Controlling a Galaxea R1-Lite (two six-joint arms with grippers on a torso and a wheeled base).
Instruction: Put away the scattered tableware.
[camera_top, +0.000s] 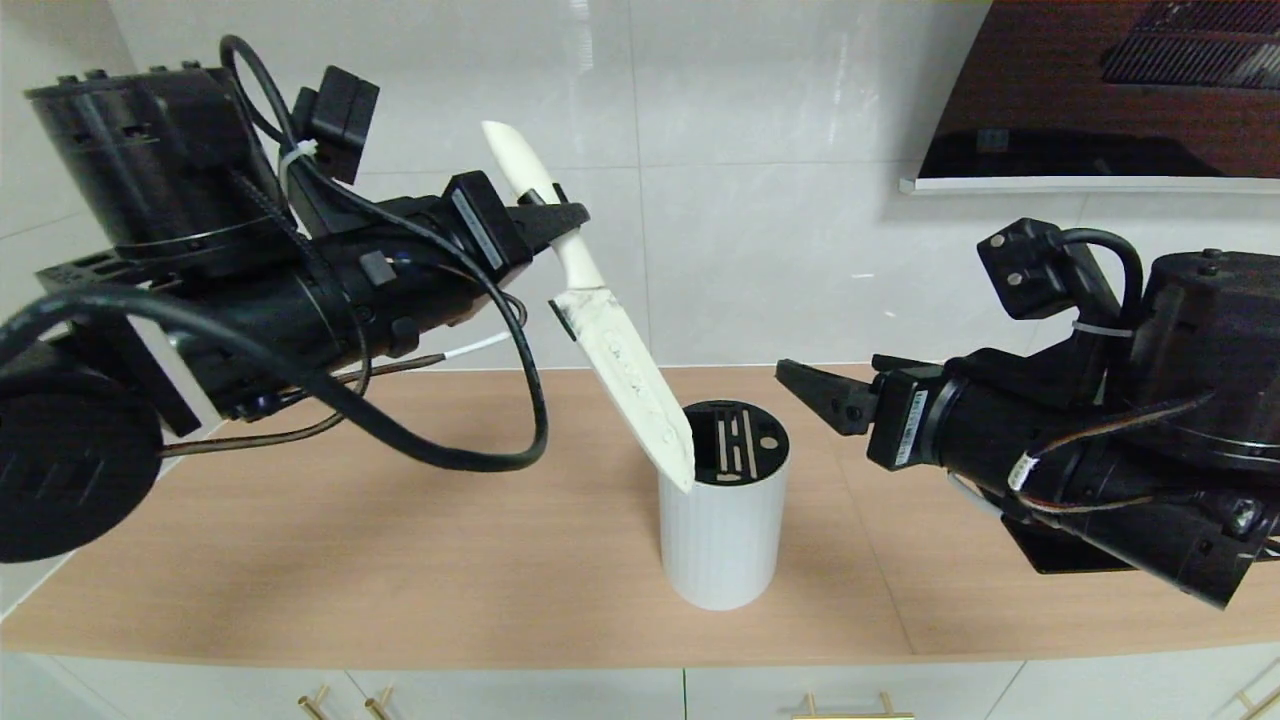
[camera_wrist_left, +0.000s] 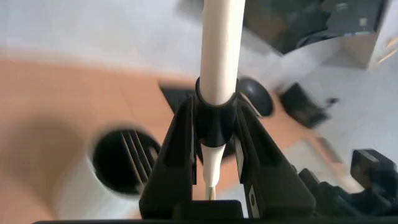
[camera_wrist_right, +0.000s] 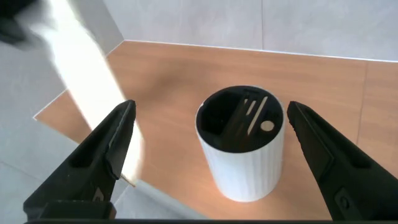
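White knife (camera_top: 622, 362), clamped in the raised left tool (camera_top: 560, 226), slants over the holder (camera_top: 720, 530); right tool (camera_top: 825, 390) wide.

Nothing legible is shown. Faint print is carried on the blade of the knife (camera_top: 632, 378) and on a white label (camera_top: 908, 424) on the right arm (camera_top: 1000, 430), but neither can be made out.

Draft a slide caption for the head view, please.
Left gripper holds a white knife tilted, tip near the white slotted holder on the wooden counter; open right gripper hovers alongside.

The tilted knife (camera_top: 625, 365) slants across the holder's (camera_top: 722, 530) left rim; its slotted top lies open from above.
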